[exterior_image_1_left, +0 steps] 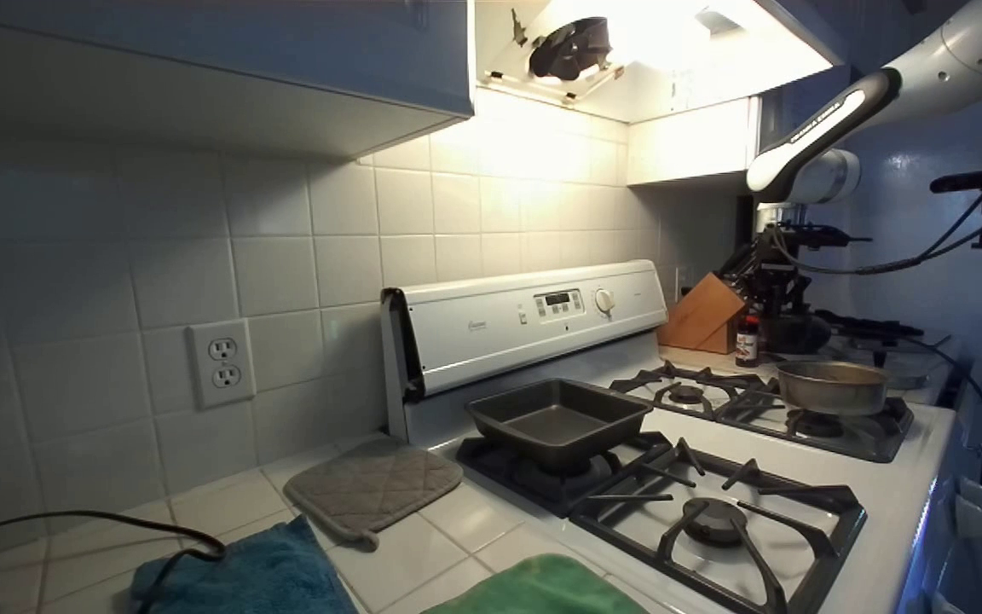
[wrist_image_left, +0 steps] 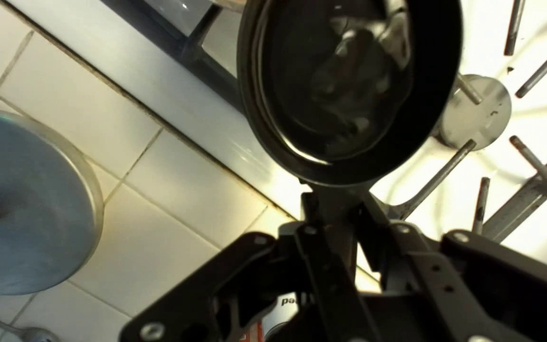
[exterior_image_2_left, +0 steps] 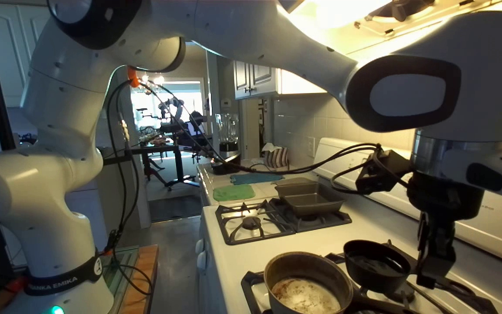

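A small black pan (exterior_image_2_left: 376,267) with a round rim and a shiny dark inside hangs at my gripper (exterior_image_2_left: 435,274). In the wrist view, the pan (wrist_image_left: 344,85) is just ahead of the gripper (wrist_image_left: 336,209), whose fingers are shut on its handle (wrist_image_left: 337,197). Seen from above, it lies over the stove's edge beside a burner (wrist_image_left: 476,111). Whether its base touches the grate, I cannot tell. In an exterior view the gripper (exterior_image_1_left: 785,290) and the dark pan (exterior_image_1_left: 794,334) are small and shadowed near the knife block. Part of the handle is hidden by the fingers.
A worn metal pot (exterior_image_2_left: 307,261) stands on the grate close to the black pan. A square baking pan (exterior_image_1_left: 559,418) sits on the far burner. Around are a wooden knife block (exterior_image_1_left: 700,320), a sauce bottle (exterior_image_1_left: 747,341), a round lid (wrist_image_left: 31,204) and a potholder (exterior_image_1_left: 376,486).
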